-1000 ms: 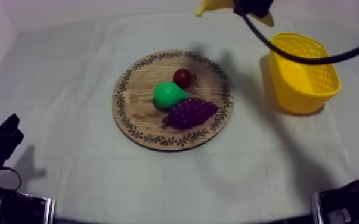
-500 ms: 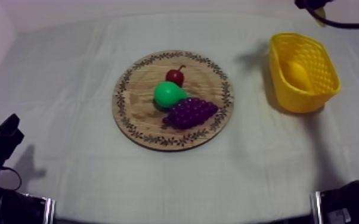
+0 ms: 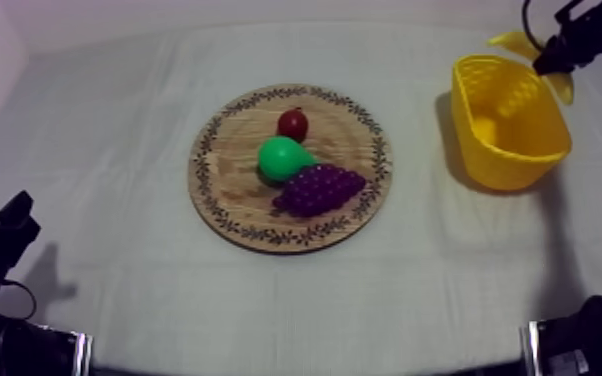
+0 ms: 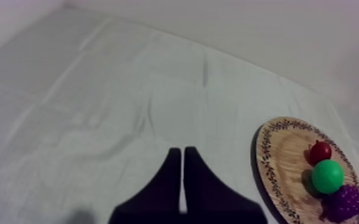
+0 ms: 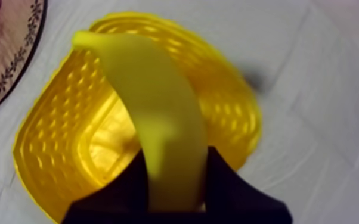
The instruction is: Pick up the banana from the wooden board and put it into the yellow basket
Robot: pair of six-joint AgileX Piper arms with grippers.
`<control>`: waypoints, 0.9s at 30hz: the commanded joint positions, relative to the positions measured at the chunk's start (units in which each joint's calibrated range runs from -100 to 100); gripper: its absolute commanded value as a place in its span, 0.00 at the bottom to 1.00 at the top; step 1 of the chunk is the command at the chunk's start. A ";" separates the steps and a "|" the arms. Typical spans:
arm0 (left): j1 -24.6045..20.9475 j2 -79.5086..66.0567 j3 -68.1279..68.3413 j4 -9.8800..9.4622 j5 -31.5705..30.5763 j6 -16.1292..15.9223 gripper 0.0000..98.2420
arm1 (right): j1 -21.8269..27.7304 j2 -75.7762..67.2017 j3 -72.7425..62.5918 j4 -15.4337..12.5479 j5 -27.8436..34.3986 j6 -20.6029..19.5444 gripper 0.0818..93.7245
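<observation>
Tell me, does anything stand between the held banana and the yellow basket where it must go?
Nothing visible does. The right end effector holds the banana over the open mouth of the yellow basket, and the inside of the basket looks bare beneath it.

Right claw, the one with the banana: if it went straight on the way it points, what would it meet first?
Most likely the inside of the yellow basket: the right claw, shut on the banana, points down into it. The banana's tip would probably touch first; depth is unclear.
</observation>
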 commanded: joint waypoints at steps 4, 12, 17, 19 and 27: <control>-0.01 -0.03 0.03 -0.01 -0.02 -0.01 0.00 | 0.05 1.63 3.38 -0.32 -2.44 0.20 0.11; -0.01 -0.03 0.03 -0.01 -0.02 -0.01 0.00 | -0.07 4.37 4.32 -1.28 -4.13 -0.16 0.12; -0.01 -0.03 0.03 -0.01 -0.02 -0.01 0.00 | -1.11 3.59 6.76 -1.07 -7.37 -1.97 0.21; -0.01 -0.03 0.03 -0.01 -0.02 -0.01 0.00 | -1.73 2.44 8.51 -0.74 -9.24 -2.93 0.27; -0.01 -0.03 0.03 -0.01 -0.02 -0.01 0.00 | -3.57 -6.64 16.55 0.24 -16.42 -6.47 0.42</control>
